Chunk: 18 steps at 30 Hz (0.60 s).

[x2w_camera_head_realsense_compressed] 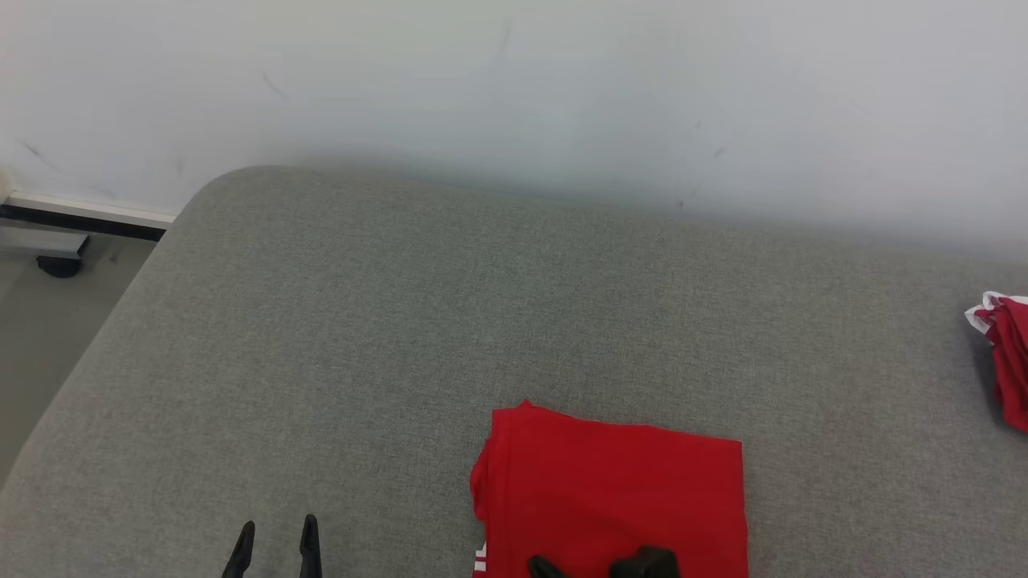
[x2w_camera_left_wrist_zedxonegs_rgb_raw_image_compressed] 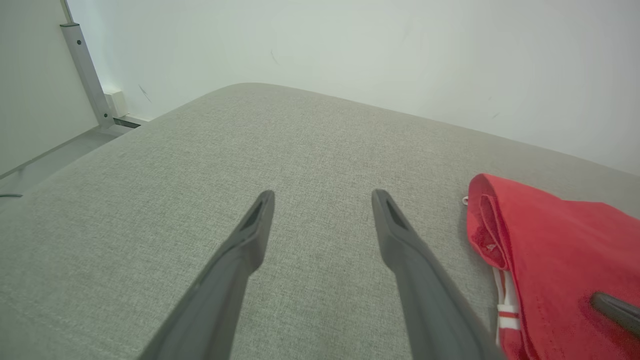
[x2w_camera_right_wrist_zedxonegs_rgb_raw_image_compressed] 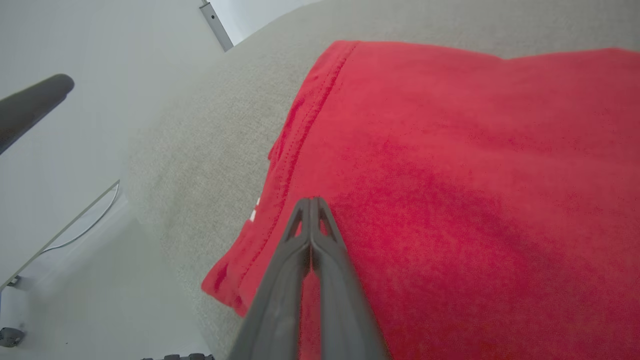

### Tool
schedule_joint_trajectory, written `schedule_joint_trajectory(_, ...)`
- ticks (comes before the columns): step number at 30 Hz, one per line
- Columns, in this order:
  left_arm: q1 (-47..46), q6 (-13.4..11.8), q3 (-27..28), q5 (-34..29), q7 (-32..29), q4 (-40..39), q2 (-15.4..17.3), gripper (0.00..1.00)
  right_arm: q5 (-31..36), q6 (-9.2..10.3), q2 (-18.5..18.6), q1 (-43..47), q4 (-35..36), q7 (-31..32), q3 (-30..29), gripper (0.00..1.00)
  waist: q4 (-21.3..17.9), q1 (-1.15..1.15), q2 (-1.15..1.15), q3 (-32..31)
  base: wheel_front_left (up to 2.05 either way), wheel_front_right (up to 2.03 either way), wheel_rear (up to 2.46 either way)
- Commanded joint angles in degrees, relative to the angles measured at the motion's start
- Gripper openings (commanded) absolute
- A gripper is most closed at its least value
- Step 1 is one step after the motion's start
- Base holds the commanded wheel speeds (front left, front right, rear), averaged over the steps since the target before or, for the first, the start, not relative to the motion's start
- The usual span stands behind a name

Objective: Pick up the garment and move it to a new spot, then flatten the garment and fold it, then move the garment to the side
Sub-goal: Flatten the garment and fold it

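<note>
— Lying where, that red garment (x2w_camera_head_realsense_compressed: 618, 490)?
— Folded into a neat rectangle on the grey cushion (x2w_camera_head_realsense_compressed: 401, 321), at the near edge, right of the middle in the head view. A bit of red-and-white striped trim (x2w_camera_left_wrist_zedxonegs_rgb_raw_image_compressed: 505, 300) peeks out at its left side.
— And the right gripper (x2w_camera_right_wrist_zedxonegs_rgb_raw_image_compressed: 311, 202)?
— Over the garment's near part, jaws pressed together, nothing pinched between the tips. Its wrist view shows the two dark fingers meeting above the red cloth with a shadow under them. Whether they press on the fabric I cannot tell.
— The left one?
— The left gripper (x2w_camera_head_realsense_compressed: 277, 527) is well apart from the garment, to its left, over bare cushion. Its jaws are spread wide with nothing between them.
— Anything else on the cushion?
— A second red cloth (x2w_camera_head_realsense_compressed: 1000, 353) with a white edge, bunched up at the far right edge, well away from the folded one.
— Round about?
— A white wall (x2w_camera_head_realsense_compressed: 514, 80) runs behind the cushion, with a few faint scuffs. At the left the cushion's rounded corner drops to a pale floor (x2w_camera_head_realsense_compressed: 48, 337), where a dark castor (x2w_camera_head_realsense_compressed: 58, 265) sits under a grey rail (x2w_camera_head_realsense_compressed: 40, 241). The left wrist view picks out a metal post (x2w_camera_left_wrist_zedxonegs_rgb_raw_image_compressed: 87, 75) standing in that corner.
</note>
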<state>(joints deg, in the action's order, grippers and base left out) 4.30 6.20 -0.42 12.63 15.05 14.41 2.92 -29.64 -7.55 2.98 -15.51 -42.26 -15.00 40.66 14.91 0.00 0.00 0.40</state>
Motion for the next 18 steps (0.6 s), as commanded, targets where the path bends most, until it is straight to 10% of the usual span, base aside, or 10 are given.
schedule_joint_trajectory(1, -0.5, -0.1, -0.1, 0.1, 0.1, -0.1, -0.1, 1.0, -1.6, 0.11, -0.1, 0.9, 0.9, -0.2, 2.3, 0.0, -0.1, 0.0, 0.0, 0.1, 0.0, 0.0, 0.0)
schedule_joint_trajectory(9, 0.7, -0.6, 0.3, 0.2, 0.1, -0.5, -0.1, 1.0, -3.8, 0.11, -0.1, -0.4, 6.2, -0.2, 3.8, 0.0, -2.5, 0.0, 0.0, -0.2, 0.0, 0.0, 0.0)
schedule_joint_trajectory(18, 1.5, -0.6, 1.0, -0.5, 0.1, -1.4, -0.1, 1.0, 3.3, 0.11, 4.1, 1.9, 15.8, -0.2, -13.8, 0.0, -6.7, 0.0, 0.0, -1.0, 0.0, 0.0, 0.0)
